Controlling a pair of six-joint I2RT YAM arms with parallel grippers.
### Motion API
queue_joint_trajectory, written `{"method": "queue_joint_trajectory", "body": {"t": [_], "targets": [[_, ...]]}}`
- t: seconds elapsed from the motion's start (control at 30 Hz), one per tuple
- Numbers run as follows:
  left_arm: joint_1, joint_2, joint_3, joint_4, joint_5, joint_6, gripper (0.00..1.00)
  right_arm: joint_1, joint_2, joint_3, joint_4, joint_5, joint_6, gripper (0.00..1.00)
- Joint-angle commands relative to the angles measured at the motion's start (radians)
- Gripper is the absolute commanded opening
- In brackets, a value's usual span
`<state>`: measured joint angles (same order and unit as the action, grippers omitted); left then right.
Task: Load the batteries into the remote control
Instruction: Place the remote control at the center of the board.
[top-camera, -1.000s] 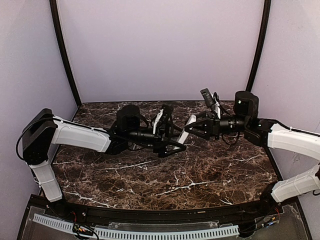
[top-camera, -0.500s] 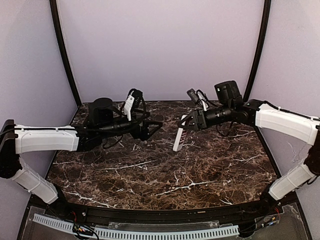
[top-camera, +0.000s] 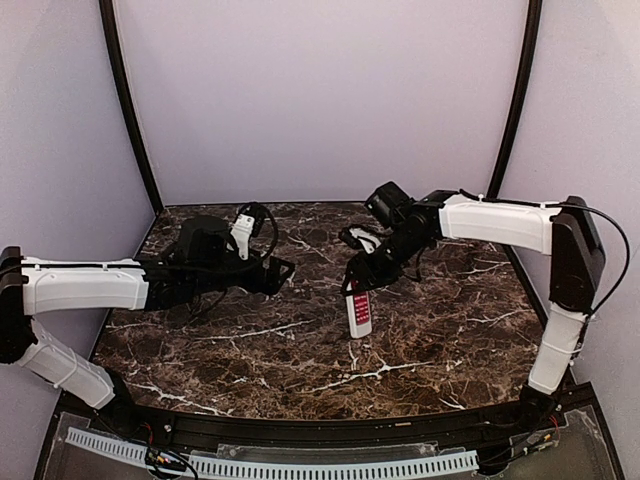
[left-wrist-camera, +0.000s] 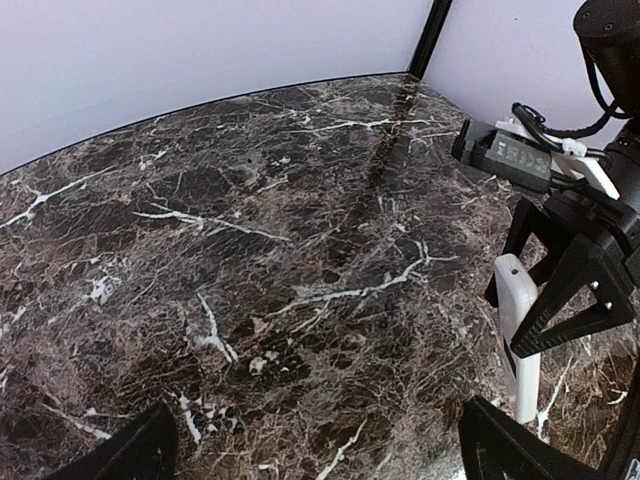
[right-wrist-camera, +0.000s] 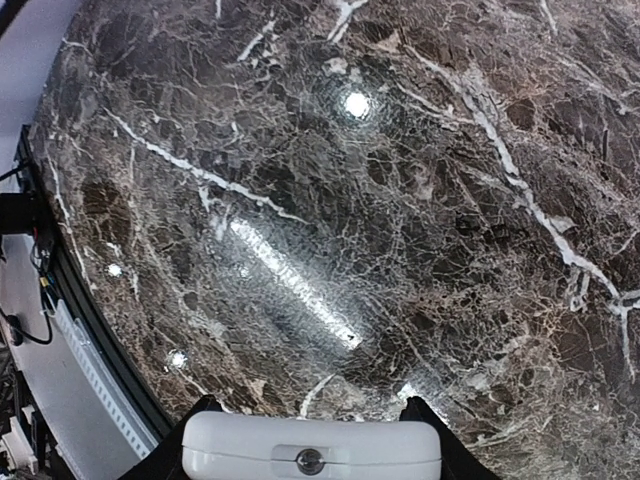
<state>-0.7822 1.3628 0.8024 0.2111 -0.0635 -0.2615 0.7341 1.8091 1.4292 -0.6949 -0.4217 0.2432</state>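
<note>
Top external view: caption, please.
Right gripper holds the remote control by one end over the table; left gripper open, empty.

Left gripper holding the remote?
No, the remote is clamped in the right gripper, while the left gripper is open and empty.

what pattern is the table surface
Dark brown marble with white veining across the flat table surface; it shows best in the left wrist view.

left pincer (top-camera: 284, 271) drawn back leftward, right pincer (top-camera: 362, 277) lowered remote control (top-camera: 358, 313)
</note>
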Motion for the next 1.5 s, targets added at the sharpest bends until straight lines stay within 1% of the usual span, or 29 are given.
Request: {"method": "queue_joint_trajectory", "body": {"t": [0.0, 0.1, 0.27, 0.47, 0.73, 0.93, 1.0, 1.1, 1.23, 1.47], "targets": [[0.022, -0.034, -0.025, -0.055, -0.078, -0.029, 0.99, 0.042, 0.069, 0.108, -0.164, 0.096, -0.05, 0.08], [0.031, -0.05, -0.047, -0.042, -0.09, -0.041, 0.99, 0.065, 0.132, 0.159, -0.223, 0.117, -0.064, 0.1], [0.035, -0.063, -0.084, -0.015, -0.084, -0.049, 0.98, 0.084, 0.212, 0.201, -0.268, 0.148, -0.067, 0.14], [0.035, -0.08, -0.134, 0.036, -0.059, -0.067, 0.99, 0.104, 0.308, 0.294, -0.341, 0.21, -0.063, 0.15], [0.038, -0.096, -0.172, 0.082, -0.056, -0.064, 0.99, 0.138, 0.416, 0.38, -0.392, 0.267, -0.036, 0.16], [0.037, -0.088, -0.204, 0.151, -0.008, -0.091, 0.98, 0.145, 0.46, 0.416, -0.395, 0.27, -0.013, 0.18], [0.037, -0.083, -0.213, 0.163, -0.009, -0.09, 0.98, 0.147, 0.47, 0.422, -0.396, 0.27, -0.006, 0.2], [0.038, -0.08, -0.22, 0.168, -0.019, -0.077, 0.99, 0.151, 0.486, 0.431, -0.397, 0.27, -0.001, 0.26], [0.037, -0.088, -0.233, 0.182, -0.024, -0.069, 0.99, 0.156, 0.503, 0.443, -0.4, 0.279, 0.006, 0.33], [0.038, -0.088, -0.257, 0.213, -0.028, -0.06, 0.99, 0.16, 0.53, 0.465, -0.413, 0.283, 0.028, 0.38]]}}
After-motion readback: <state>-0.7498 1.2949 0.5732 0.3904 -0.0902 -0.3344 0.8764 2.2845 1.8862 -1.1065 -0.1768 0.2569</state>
